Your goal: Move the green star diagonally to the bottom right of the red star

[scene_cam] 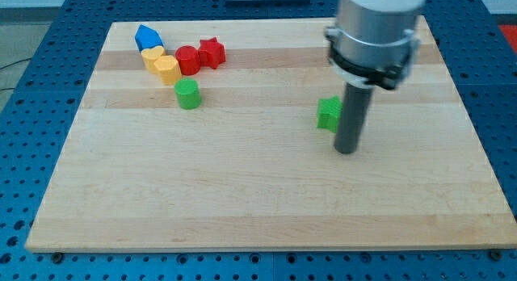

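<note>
The green star [328,113] lies right of the board's middle, partly hidden by my rod. My tip [346,150] rests on the board just to the star's lower right, touching or nearly touching it. The red star [212,52] sits at the view's upper left, far to the left of the green star, at the right end of a cluster of blocks.
Next to the red star lie a red cylinder [188,60], a yellow hexagon [166,69], a yellow heart [152,55] and a blue block [148,36]. A green cylinder [187,94] stands below them. The wooden board [258,208] sits on a blue perforated table.
</note>
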Motion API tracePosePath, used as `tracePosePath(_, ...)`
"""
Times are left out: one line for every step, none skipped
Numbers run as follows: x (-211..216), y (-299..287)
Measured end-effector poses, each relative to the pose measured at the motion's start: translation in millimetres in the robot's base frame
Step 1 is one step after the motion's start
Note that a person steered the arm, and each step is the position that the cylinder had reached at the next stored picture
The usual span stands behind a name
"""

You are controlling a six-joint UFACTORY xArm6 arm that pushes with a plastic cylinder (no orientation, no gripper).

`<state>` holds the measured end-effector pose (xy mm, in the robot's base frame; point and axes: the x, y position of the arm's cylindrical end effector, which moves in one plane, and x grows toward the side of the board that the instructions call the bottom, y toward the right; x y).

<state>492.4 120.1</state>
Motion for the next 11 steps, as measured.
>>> tracePosePath(-36,28)
tracePosePath(-57,-41)
tracePosePath(-57,-140)
tracePosePath(-50,-144)
tracePosePath(-52,-123)
tracePosePath(-82,-123)
tracePosePath(-105,-154)
tracePosePath(-103,-111)
tracePosePath(-138,-140)
tracePosePath(-146,-227)
tracePosePath(-139,-232)
